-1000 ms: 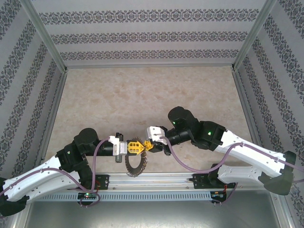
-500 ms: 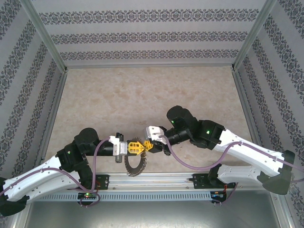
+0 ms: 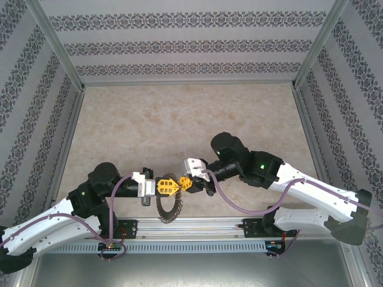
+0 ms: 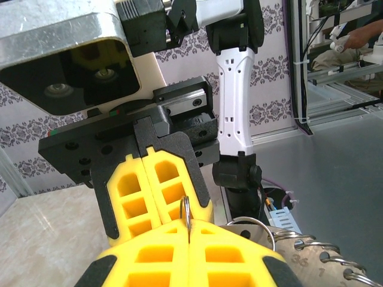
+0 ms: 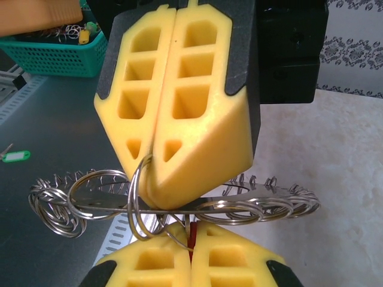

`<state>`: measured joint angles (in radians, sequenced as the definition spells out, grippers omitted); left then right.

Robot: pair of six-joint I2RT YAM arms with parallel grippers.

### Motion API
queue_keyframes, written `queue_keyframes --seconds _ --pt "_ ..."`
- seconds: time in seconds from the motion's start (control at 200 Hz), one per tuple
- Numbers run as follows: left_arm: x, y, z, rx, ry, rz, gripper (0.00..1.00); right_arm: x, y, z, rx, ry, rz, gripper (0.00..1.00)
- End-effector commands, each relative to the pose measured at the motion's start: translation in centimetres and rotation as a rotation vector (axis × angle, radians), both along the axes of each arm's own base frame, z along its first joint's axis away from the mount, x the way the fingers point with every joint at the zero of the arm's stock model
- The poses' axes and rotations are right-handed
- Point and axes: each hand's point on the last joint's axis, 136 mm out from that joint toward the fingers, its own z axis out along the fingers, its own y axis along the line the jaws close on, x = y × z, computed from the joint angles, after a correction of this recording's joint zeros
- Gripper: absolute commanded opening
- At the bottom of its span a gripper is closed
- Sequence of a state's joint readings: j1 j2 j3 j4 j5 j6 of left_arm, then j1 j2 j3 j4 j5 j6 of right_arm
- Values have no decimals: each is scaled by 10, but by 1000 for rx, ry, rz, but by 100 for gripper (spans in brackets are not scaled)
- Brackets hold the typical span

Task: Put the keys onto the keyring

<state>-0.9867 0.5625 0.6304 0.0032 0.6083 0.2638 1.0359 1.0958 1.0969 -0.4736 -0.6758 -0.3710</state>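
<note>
Threading not done, as far as shows. Tight clamp of left gripper (image 3: 172,186) on keyring (image 3: 169,209) by one of its wire loops; ring hangs off it toward the near edge of the table (image 3: 179,119), edge-on and level in the right wrist view, wire loops (image 5: 136,200) fringing the rim. Closed on the red key (image 5: 192,240): right gripper (image 3: 183,182), just beneath the band. Key a mere sliver in the finger seam, long axis seemingly along it, pointing at the ring. Whether a loop has caught it, cannot tell
</note>
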Motion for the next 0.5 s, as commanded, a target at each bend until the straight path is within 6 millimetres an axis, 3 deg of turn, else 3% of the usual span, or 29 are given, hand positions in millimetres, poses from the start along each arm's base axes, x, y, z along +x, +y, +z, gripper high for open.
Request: queue_keyframes --seconds 0.0,0.495 --pt "-24 7 42 -149 -75 -110 0 14 6 10 31 -25 -47 0" --pt "-26 9 41 -142 -79 -111 0 10 3 12 37 -23 -33 0"
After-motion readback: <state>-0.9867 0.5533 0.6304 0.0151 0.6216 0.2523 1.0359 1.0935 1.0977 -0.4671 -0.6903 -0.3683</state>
